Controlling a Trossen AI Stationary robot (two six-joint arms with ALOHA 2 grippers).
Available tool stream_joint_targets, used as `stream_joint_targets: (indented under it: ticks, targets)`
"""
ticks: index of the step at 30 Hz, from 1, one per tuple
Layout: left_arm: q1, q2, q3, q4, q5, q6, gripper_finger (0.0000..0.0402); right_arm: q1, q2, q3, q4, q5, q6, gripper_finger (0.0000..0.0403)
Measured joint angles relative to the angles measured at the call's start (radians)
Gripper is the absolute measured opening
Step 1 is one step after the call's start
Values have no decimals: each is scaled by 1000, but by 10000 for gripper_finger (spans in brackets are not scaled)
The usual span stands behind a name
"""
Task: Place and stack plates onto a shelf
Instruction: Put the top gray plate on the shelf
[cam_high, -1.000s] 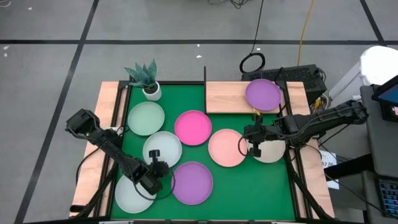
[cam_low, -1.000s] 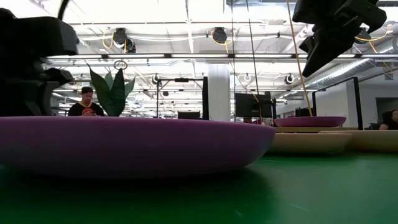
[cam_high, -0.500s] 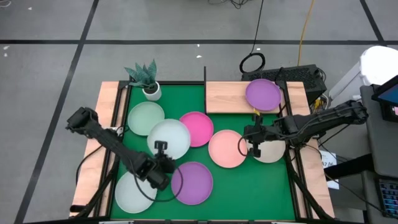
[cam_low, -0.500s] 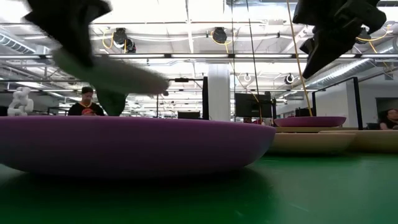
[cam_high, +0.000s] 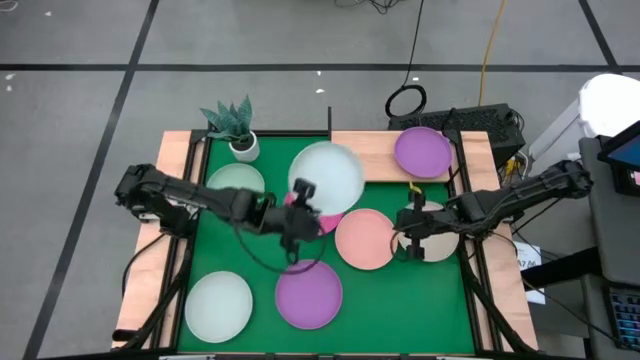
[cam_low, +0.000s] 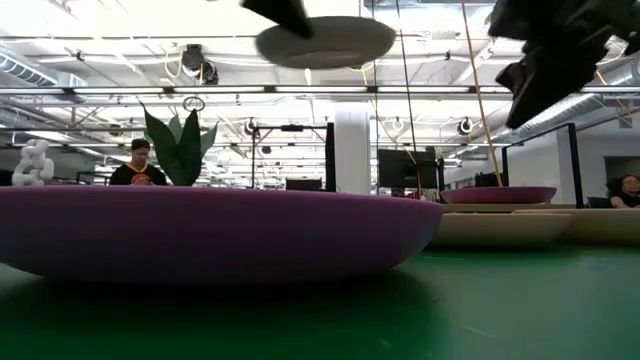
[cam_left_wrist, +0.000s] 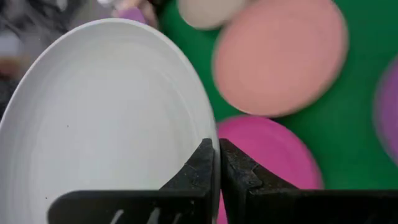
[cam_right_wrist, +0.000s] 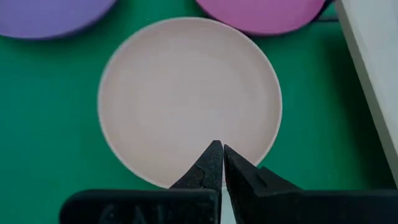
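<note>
white plate (cam_high: 326, 176) carried up toward shelf (cam_high: 370, 152), left tool (cam_high: 300, 212) pinching rim

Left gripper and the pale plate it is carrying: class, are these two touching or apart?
Touching. The left wrist view shows the left gripper shut on the rim of the pale plate; the low view shows that plate lifted high above the mat.

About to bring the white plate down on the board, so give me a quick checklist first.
1. Left hand shut on white plate rim: ok.
2. Plate lifted clear of the mat: ok, it hangs high in the low view.
3. Bare spot on wooden board beside purple plate: ok.
4. Plate fully over the board: not ok, it overhangs the pink plate.
5. Right hand away from the board, shut over the beige plate: ok.
</note>
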Motion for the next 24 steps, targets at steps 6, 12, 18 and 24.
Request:
stream_joint_targets:
  ticks: [6,12,18,24]
  targets:
    - [132,2,0,244,68,181,10,9,-110,0,2,-1,-75,0]
    - [222,25,0,462,207,282,10,8,-218,0,1,-1,-164,0]
    - [272,106,0,677,270,313,10,9,-291,0,45,-1,-268,0]
    - [307,194,-1,877,310,317,10,8,-312,1,61,-1,-307,0]
